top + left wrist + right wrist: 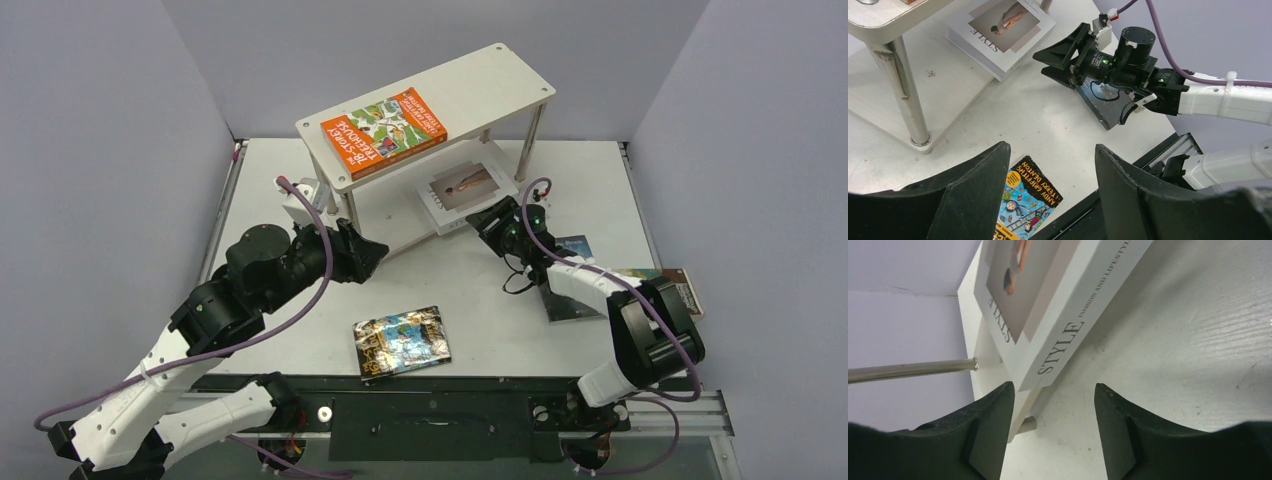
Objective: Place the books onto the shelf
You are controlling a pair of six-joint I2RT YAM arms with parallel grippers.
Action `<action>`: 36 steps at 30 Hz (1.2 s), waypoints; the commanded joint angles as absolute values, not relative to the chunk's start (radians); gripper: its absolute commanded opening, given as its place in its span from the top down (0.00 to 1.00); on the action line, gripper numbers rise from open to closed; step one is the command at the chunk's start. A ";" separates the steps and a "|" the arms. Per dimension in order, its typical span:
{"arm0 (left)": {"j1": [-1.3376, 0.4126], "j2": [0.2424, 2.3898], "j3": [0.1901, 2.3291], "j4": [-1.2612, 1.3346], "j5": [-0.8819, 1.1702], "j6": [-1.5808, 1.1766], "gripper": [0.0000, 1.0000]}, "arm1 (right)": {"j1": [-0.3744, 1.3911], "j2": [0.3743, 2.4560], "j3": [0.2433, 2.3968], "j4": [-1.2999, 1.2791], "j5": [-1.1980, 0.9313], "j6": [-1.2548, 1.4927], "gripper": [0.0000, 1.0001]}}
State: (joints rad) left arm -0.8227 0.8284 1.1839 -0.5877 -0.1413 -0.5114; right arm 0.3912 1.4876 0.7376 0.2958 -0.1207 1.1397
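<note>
1. Left gripper (372,256): high above the table, in front of the shelf's (500,72) left part. Jaws stand partly open and hold nothing.
2. Orange book (384,123): lies flat on the shelf's top board, left half, cover up. Its long axis runs along the board's length. The right half of the board is bare.
3. Glossy comic book (401,342): flat on the white table (270,180), well in front of the shelf and level with its middle. Its long axis runs roughly parallel to the shelf's front edge, slightly tilted.
4. White book (466,187), titled STYLE: flat on the shelf's lower board, cover up, spine turned to the shelf's front. Its near corner juts past the board's edge.
5. Right gripper (487,222): in front of the shelf's right half, pointing at the white book's spine corner. Jaws are apart and grip nothing. The corner sits just ahead of the fingertips (1005,392).
6. Dark blue-grey book (572,292): flat on the table to the front right of the shelf, partly under the right arm.
7. Yellow-teal book (668,280): farthest right of the shelf, mostly hidden by the right arm. Its long axis cannot be told.
</note>
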 commanded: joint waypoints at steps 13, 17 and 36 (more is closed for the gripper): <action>-0.819 0.821 1.210 -0.558 -0.122 -0.506 0.40 | 0.274 1.796 0.763 0.854 -0.269 1.349 0.34; -0.818 0.829 1.210 -0.549 -0.119 -0.509 0.40 | 0.256 1.852 0.785 0.889 -0.290 1.366 0.34; -0.818 0.839 1.223 -0.547 -0.123 -0.509 0.40 | 0.195 1.926 0.823 0.950 -0.305 1.391 0.62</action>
